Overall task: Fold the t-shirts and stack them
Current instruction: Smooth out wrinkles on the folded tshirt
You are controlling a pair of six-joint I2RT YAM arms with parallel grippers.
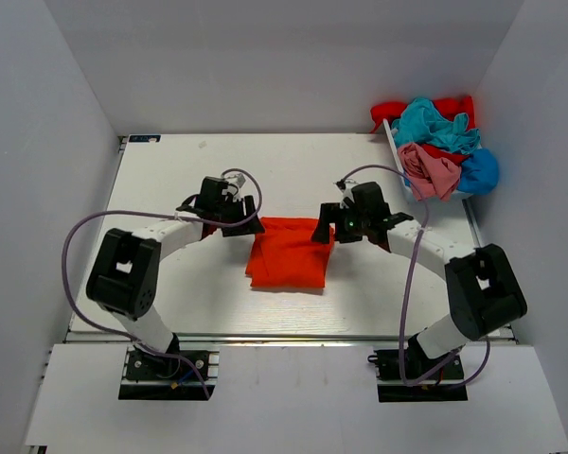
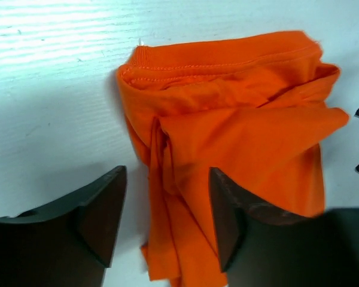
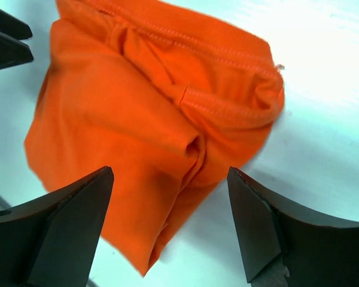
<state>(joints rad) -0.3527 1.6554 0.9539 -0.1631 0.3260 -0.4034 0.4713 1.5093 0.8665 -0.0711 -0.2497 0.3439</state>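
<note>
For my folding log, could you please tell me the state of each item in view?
Orange t-shirt: roughly folded, lying on the table, unheld.
Other t-shirts: crumpled heap, far right.
Left gripper: open, straddling one shirt edge.
Right gripper: open, over the opposite edge.

Just a white surface [image 1: 293,170] boxed in by plain grey walls [image 1: 265,57], small dark sticker [image 1: 144,139] at its far-left corner.

Bright, diffuse light, soft shadows. Wrist views: bench [image 2: 60,54] near blown-out white beyond the jaws. The jaws are dark, the t-shirt [image 2: 239,119] sharp.
</note>
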